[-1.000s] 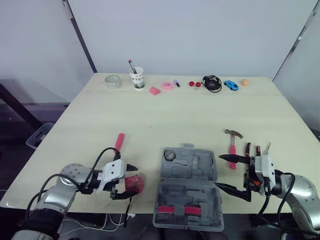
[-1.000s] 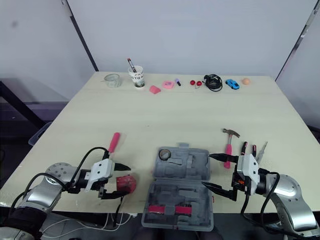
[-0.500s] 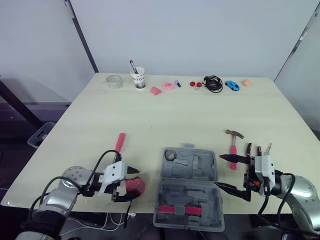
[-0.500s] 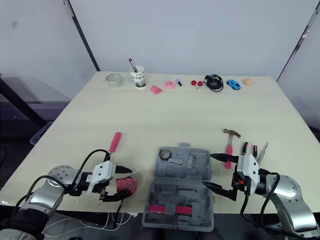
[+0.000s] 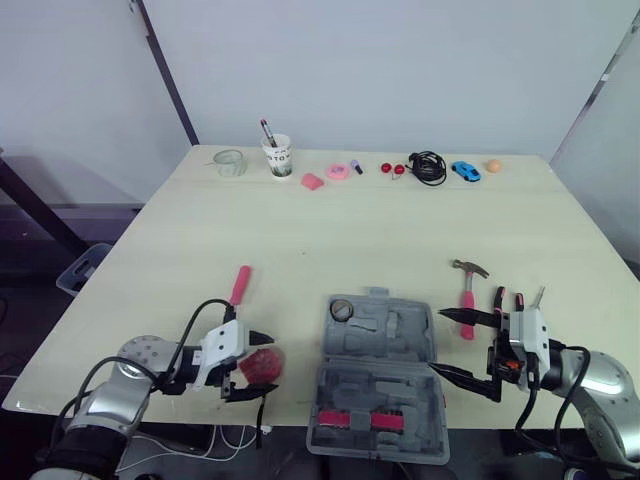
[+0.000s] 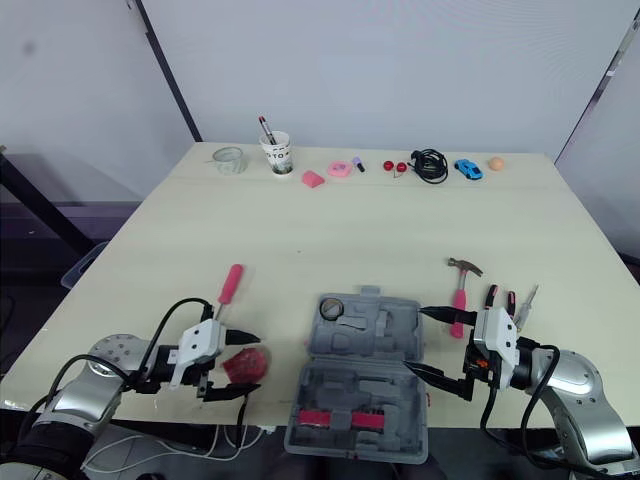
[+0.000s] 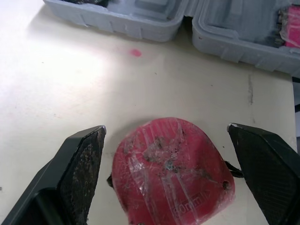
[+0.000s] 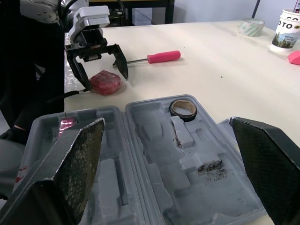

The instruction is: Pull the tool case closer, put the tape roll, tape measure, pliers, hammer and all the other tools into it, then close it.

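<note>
We see bare table (image 5: 330, 235) across the middle, free for a reach. The spread fingers of our left gripper (image 5: 268, 366) straddle the tape measure (image 7: 171, 171), with a clear strip between it and the case (image 5: 375, 375). Right of the case, our right gripper (image 5: 437, 341), the hammer (image 5: 466, 285) and the pliers (image 5: 507, 300) crowd the gap. A tape roll (image 5: 341, 310) fills one case pocket.

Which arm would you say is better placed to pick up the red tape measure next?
Left. The left gripper is open with a finger on either side of the tape measure on the table. The right gripper, also open, sits beyond the tool case.
</note>
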{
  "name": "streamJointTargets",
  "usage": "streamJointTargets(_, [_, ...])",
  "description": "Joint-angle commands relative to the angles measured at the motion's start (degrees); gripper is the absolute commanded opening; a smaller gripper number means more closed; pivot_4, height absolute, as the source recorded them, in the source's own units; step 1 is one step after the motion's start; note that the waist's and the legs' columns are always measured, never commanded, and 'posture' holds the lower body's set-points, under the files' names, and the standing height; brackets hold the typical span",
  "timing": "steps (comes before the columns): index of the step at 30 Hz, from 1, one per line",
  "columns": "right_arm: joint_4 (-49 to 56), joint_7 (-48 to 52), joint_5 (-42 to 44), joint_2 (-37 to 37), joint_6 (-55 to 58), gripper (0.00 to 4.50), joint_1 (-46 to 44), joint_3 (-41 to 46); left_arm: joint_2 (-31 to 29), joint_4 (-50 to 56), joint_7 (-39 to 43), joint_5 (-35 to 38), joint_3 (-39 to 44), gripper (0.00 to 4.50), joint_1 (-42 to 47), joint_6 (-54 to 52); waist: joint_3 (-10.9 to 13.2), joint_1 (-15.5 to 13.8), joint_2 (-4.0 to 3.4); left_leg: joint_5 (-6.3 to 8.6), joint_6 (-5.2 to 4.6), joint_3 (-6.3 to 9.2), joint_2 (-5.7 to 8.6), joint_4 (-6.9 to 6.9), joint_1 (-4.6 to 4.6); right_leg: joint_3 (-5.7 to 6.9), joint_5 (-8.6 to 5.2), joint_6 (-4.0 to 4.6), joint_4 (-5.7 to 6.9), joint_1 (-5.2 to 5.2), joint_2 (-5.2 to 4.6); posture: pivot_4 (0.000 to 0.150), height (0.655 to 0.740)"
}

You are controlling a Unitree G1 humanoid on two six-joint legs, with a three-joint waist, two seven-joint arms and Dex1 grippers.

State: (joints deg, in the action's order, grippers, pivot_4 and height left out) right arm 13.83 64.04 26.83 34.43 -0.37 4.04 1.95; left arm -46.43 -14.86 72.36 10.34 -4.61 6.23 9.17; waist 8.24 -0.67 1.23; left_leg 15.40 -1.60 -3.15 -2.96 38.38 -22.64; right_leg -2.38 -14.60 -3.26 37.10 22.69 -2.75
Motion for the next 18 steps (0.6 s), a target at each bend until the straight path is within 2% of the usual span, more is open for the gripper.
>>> streamJointTargets(1, [0.89,-0.11,0.25,-0.22,-1.04,4.50,-0.48,0.23,-0.64,-0.19,0.41,-0.05,0.80,4.41,0.06,1.61,0.00,0.00,0.00,0.00,0.00,0.00,0.00,0.00,0.00,0.00,0.00,0.00,0.00,0.00,0.00,0.150,0.7400])
streamJointTargets(18, [1.18,-0.43,0.24,-0.39,-1.05,4.50,0.15,0.25,1.72,0.43,-5.66,1.16,3.57,4.41,-3.31,-3.80,-0.01,-0.07,0.02,0.00,0.00,-0.01,-0.03,0.00,0.00,0.00,0.00,0.00,0.00,0.00,0.01,0.150,0.7400])
